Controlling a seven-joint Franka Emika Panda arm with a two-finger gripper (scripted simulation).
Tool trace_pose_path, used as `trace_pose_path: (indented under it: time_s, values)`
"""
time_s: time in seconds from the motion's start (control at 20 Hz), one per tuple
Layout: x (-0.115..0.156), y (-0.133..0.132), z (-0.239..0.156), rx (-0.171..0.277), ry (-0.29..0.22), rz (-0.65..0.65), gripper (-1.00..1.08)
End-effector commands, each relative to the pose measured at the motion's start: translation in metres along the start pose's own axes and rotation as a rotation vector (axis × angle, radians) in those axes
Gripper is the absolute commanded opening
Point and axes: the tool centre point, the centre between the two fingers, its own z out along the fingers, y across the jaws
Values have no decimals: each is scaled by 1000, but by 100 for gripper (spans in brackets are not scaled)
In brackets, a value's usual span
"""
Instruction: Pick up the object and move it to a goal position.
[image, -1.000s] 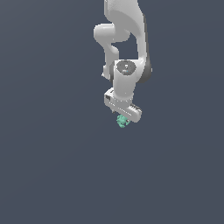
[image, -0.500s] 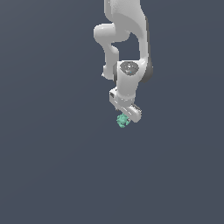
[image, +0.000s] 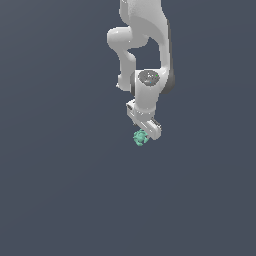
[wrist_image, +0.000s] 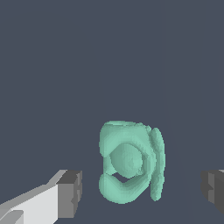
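Teal-green object (wrist_image: 131, 162), white hand (wrist_image: 140, 192)

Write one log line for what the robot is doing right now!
phase: pre-grasp | pincer: open, fingers either side of object | object: teal lump, not gripped | goal: not visible

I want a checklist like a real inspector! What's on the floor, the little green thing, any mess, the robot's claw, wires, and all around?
Surface: plain dark grey-blue, no marks seen.
Job's things: one small teal-green lumpy object, lying between the two fingertips, touching neither in the wrist view.
Clutter: nothing seen.
Grippers: white gripper open, dark pads apart on either side of the object; in the exterior view it sits right over the object.
Cables: nothing seen.
Surroundings: only the white robot arm reaching down from the top of the exterior view; no goal marker seen.
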Motion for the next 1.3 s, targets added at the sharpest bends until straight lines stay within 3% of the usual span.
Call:
trace_pose_path:
  time_s: [0.0,0.9,0.95,1.25]
  values:
    - [0,0,0,0,0,0,100]
    - [-1,0,50,0,0,4,100]
    - [-1,0,50,0,0,4,-100]
    - [-1,0,50,0,0,4,-100]
